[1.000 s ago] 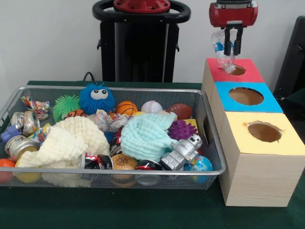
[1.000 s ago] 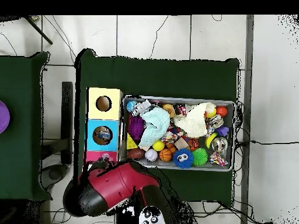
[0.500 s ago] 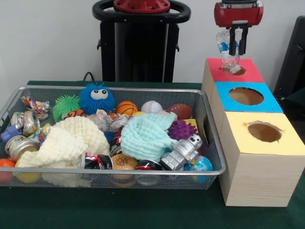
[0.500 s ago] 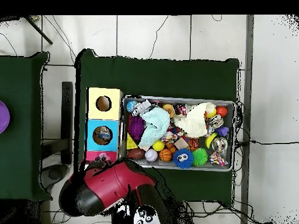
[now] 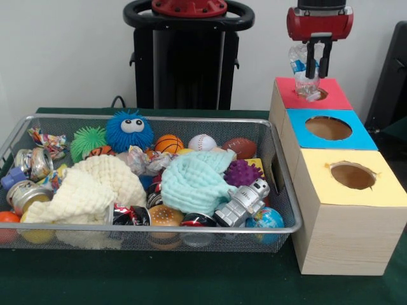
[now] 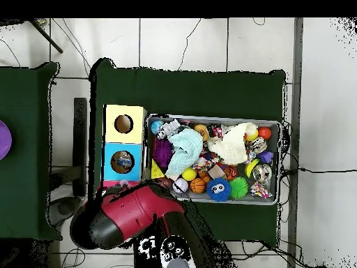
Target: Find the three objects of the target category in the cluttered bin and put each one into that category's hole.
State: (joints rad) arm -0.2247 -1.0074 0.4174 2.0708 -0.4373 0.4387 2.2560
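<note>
My gripper (image 5: 319,68) hangs over the red-topped box (image 5: 337,96) at the far right. It is shut on a crumpled clear plastic bottle with a blue label. The bottle's lower end dangles at the box's round hole (image 5: 316,94). The silver wire-mesh bin (image 5: 152,227) stands left of the boxes, full of clutter. Two crumpled printed wrappers lie in it, one at its far left corner (image 5: 46,140) and one near the middle (image 5: 143,159). In the overhead view the red arm (image 6: 129,216) hides the gripper and most of the red-topped box; the bin (image 6: 213,117) shows whole.
The blue-topped box (image 5: 356,138) and the yellow-topped box (image 5: 381,190) stand in a row in front of the red one. The bin also holds two cloths (image 5: 194,181), spiky balls (image 5: 243,171), crushed cans (image 5: 28,190), sports balls and a toy robot (image 5: 245,202).
My gripper has shifted slightly to the right over the red-topped box with the bottle still in it. Things in the bin have not moved.
</note>
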